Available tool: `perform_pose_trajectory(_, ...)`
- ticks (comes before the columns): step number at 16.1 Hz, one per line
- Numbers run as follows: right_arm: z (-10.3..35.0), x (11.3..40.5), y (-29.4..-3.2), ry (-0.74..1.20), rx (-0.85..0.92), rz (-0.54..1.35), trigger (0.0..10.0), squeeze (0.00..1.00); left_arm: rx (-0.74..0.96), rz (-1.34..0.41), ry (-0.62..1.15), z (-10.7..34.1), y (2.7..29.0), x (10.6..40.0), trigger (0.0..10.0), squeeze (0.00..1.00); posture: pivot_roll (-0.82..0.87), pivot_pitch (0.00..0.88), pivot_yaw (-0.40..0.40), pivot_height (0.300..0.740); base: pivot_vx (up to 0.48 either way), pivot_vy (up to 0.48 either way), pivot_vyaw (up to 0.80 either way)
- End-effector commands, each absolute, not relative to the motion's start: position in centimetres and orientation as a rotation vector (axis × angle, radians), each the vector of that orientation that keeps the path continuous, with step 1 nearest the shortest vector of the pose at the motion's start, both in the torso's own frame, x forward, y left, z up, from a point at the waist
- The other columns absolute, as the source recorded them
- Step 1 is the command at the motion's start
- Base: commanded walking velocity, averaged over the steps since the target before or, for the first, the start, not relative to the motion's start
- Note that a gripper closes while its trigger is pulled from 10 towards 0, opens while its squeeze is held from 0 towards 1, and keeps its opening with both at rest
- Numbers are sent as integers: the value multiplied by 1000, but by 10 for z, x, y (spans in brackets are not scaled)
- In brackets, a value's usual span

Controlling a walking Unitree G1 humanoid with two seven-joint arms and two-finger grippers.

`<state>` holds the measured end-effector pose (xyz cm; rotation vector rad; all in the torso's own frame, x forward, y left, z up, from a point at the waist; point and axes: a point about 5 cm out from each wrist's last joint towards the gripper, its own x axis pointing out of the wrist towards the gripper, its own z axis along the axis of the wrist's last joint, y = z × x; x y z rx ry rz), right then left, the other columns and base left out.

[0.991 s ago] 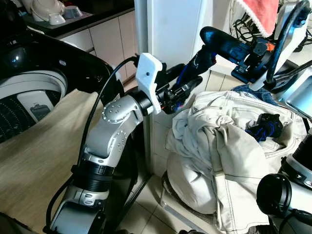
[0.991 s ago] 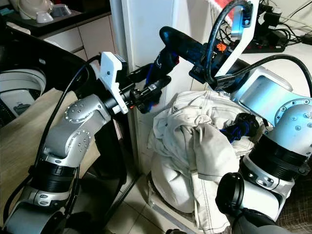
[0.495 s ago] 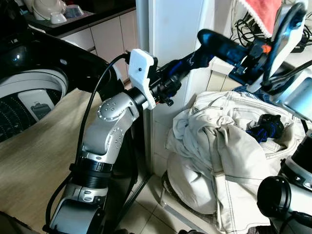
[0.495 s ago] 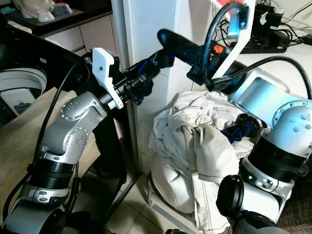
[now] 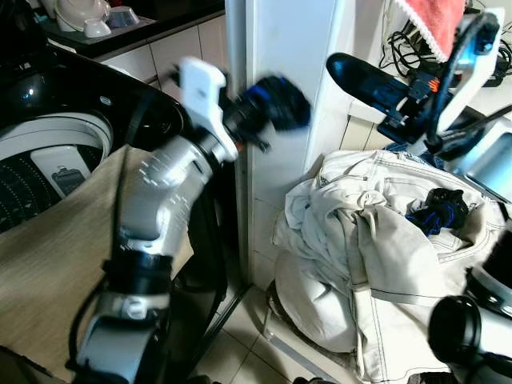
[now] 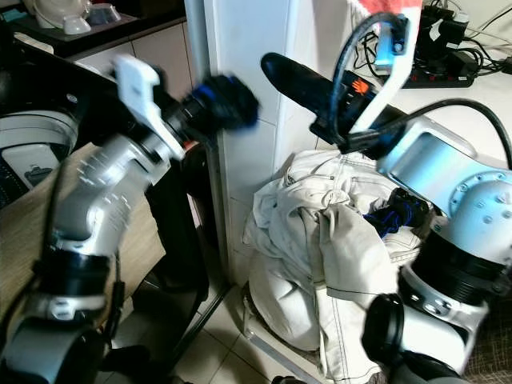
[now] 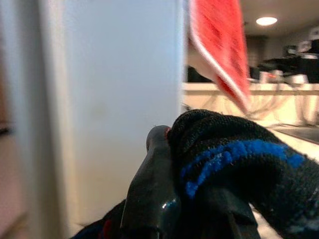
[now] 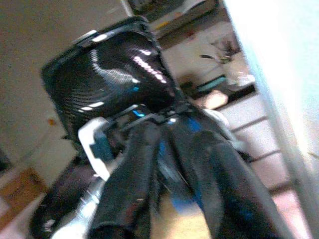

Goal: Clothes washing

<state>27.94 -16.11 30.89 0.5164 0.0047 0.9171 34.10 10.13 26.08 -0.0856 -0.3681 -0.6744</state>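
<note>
Black-and-blue knit fabric, apparently a sock (image 5: 276, 104), is clamped in the left gripper (image 5: 268, 112), which is raised beside the white pillar (image 5: 280, 80) and blurred with motion; in the left wrist view the fingers (image 7: 152, 199) are clenched on the sock (image 7: 234, 164), with a red cloth (image 7: 219, 45) hanging behind. The right gripper (image 5: 352, 74) is held high next to the pillar, above the pile of off-white clothes (image 5: 360, 240) heaped in a basket; its two fingers (image 8: 134, 169) lie close together with nothing visibly between them, and the wrist view is too blurred to be certain. Another black-and-blue sock (image 5: 436, 210) rests on top of the pile, near its right side. To the robot's left stands the open top-loading washing machine (image 5: 48, 160), its dark lid (image 8: 114, 64) raised, with a beige cloth (image 5: 56, 256) draped over its front edge.
</note>
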Motion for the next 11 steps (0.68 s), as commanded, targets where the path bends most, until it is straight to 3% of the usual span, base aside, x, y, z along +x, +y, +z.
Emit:
perform_pose_trajectory(1, 309, 276, -169, -14, 462, 844, 10000, 1000, -55, -591, -401, 271, 118, 348, 0, 0, -74, 0, 21, 740, 0, 0, 0)
perform_pose_trajectory(2, 305, 274, -170, 8, 391, 819, 10000, 0, 14, -517, -433, 282, 130, 353, 0, 0, -75, 0, 27, 740, 0, 0, 0)
perform_pose_trajectory(5, 284, 253, -143, 70, 135, 905, 10000, 0, 320, -52, -436, 322, 194, 373, 0, 0, -70, 0, 34, 740, 0, 0, 0)
perform_pose_trajectory(8, 278, 248, -125, 78, 138, 939, 10000, 0, 509, 117, -177, 301, 237, 386, 0, 0, -65, 0, 41, 740, 0, 0, 0)
perform_pose_trajectory(9, 272, 248, -120, 89, 114, 940, 10000, 0, 590, 184, -30, 284, 261, 388, 10000, 0, -65, 0, 41, 740, 0, 0, 0)
perform_pose_trajectory(11, 256, 244, -118, 144, 22, 937, 10000, 0, 683, 276, 130, 266, 291, 385, 10000, 0, -70, 0, 48, 740, 0, 0, 0)
